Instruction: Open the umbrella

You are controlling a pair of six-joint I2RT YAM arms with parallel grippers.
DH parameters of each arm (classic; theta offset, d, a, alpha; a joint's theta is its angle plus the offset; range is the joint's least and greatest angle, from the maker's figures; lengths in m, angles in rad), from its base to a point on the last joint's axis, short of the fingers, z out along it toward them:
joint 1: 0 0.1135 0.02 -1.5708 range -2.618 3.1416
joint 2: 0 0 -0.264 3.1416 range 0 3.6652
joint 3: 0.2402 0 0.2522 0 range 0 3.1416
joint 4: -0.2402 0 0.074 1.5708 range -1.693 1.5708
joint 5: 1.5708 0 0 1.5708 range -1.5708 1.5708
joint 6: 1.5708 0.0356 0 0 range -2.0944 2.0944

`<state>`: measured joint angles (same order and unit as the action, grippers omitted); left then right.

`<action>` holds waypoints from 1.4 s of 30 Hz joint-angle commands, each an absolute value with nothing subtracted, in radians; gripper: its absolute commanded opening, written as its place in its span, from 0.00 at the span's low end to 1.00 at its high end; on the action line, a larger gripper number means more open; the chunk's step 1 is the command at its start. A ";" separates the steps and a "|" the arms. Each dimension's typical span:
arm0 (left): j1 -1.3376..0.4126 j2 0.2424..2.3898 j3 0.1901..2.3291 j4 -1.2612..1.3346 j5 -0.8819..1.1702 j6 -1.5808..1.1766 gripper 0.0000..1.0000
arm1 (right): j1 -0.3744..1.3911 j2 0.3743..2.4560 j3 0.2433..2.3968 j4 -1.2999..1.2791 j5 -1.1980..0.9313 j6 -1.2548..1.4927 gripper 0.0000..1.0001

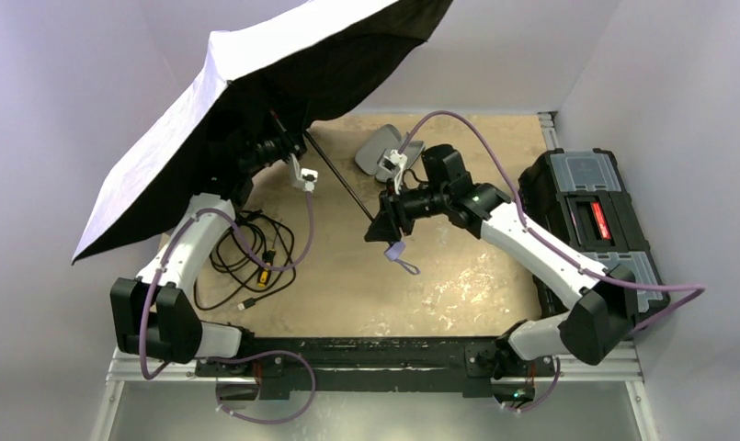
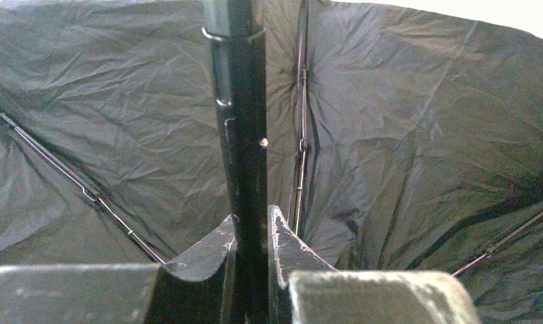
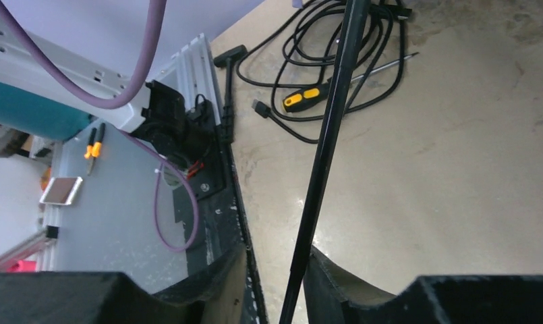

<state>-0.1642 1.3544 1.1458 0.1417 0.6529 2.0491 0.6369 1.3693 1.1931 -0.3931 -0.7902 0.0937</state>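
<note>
The umbrella stands open: its canopy is pale lavender outside and black inside and spreads over the far left. In the left wrist view the black lining and ribs fill the frame. Its thin black shaft slants down to the right. My left gripper, half under the canopy, is shut on the thick upper shaft, fingers pressed against both sides. My right gripper is closing on the handle end, with the lavender strap hanging below it. In the right wrist view the shaft runs between the fingers, and the handle is hidden.
A coiled black cable and a yellow-handled screwdriver lie on the table under the left arm. A black T-shaped tool lies near the front rail. A grey pouch sits at the back centre. A black toolbox stands at the right edge.
</note>
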 commanded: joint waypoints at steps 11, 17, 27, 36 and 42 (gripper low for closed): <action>-0.172 1.380 1.199 0.268 0.651 2.093 0.17 | 0.637 1.413 1.277 -0.169 -0.970 0.328 0.00; -0.174 1.370 1.146 0.326 0.575 2.088 0.28 | 0.610 1.382 1.242 -0.057 -0.943 0.423 0.00; -0.175 1.342 1.099 0.347 0.442 2.057 0.40 | 0.548 1.354 1.179 0.037 -0.900 0.520 0.00; -0.175 1.323 1.062 0.305 0.302 2.043 0.45 | 0.481 1.329 1.122 0.162 -0.890 0.638 0.00; -0.175 1.347 1.062 0.350 0.223 2.021 0.40 | 0.474 1.308 1.105 0.173 -0.879 0.644 0.00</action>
